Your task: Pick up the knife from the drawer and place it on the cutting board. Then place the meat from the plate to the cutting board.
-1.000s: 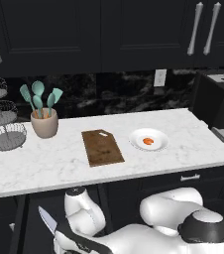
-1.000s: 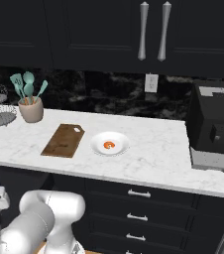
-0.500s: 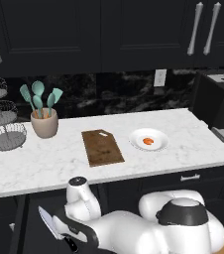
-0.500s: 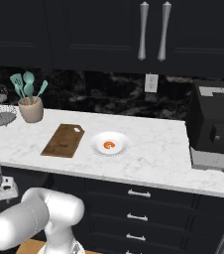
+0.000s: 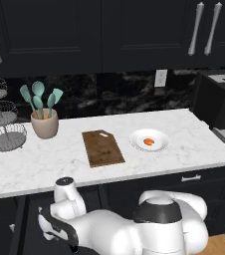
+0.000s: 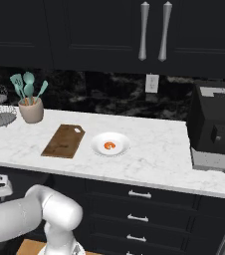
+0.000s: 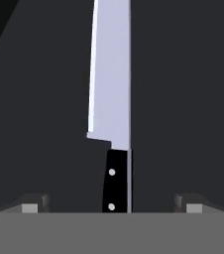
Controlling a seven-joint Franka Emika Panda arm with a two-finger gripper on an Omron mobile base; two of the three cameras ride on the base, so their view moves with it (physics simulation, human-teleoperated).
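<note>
**Claw Poised Over Knife in Drawer; No Item Yet Transferred**

The worktop point(image 5: 45, 169) is lying above and beyond the claw, which is working low, under the worktop edge. The drawer point(image 7: 183, 99) is presenting its dark floor directly ahead of the claw. The cutting board point(image 5: 102, 148) is sitting up on the worktop, well away from the claw, carrying nothing. Just beside the board, the plate point(image 5: 136, 142) is holding the meat point(image 5: 148, 141) near its centre, untouched.

The knife point(image 7: 112, 109) is lying flat on the drawer floor, straight ahead of the claw. Its black handle is pointing toward the claw and sitting between the two fingertips, slightly nearer the middle than either side; its blade is running away from the claw.

The claw point(image 7: 111, 204) is standing fully spread, gripping nothing, with clear space on either side of the handle.

Assessment: the task is standing at its first stage. The drawer appears to be open, since the knife is exposed. Remaining, in order: closing on the handle, lifting the knife out, setting it on the cutting board, then moving the meat from plate to board.
</note>
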